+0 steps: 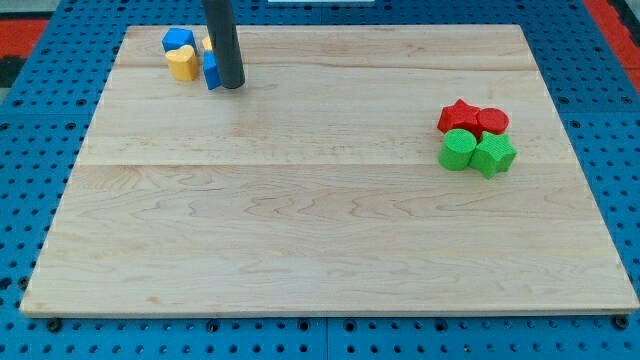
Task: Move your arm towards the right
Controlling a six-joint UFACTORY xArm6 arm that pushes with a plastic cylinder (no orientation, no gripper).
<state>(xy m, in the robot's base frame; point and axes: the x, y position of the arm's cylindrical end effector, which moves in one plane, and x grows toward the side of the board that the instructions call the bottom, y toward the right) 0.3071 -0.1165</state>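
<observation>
Camera view: wooden board (330,230) fills most of the frame, sitting on a blue pegboard surface (30,200) with red showing at the upper corners.

Dark rod (222,35) comes down from the top edge, upper left of the frame. My tip (230,86) sits on the board near its upper left corner. No fingers on this rig (just the straight rod), so nothing to open or close and nothing held.

Upper-left cluster, tight group:
- blue block (178,39) at the top left of the group, shape hard to make out
- yellow block (181,65) just below it, roughly heart-like, touching or nearly touching the blue one
- a second blue block (211,71), narrow and upright in the picture, directly to the left of my tip and looks in contact with the rod
- small sliver of a second yellow piece (205,45) peeks out between the blue blocks and the rod; mostly hidden, shape unclear

Right-side cluster, well apart from my tip, at the frame's right, upper-middle height:
- red star block (458,115) on the upper left of the group
- red block (492,122), rounded top, just to its right, touching
- green cylinder (458,149) below the star
- green block (493,155), faceted, beside the cylinder on the right, touching it

All four packed together as a two-by-two. Wide stretch of plain board lies between my tip and that group.
</observation>
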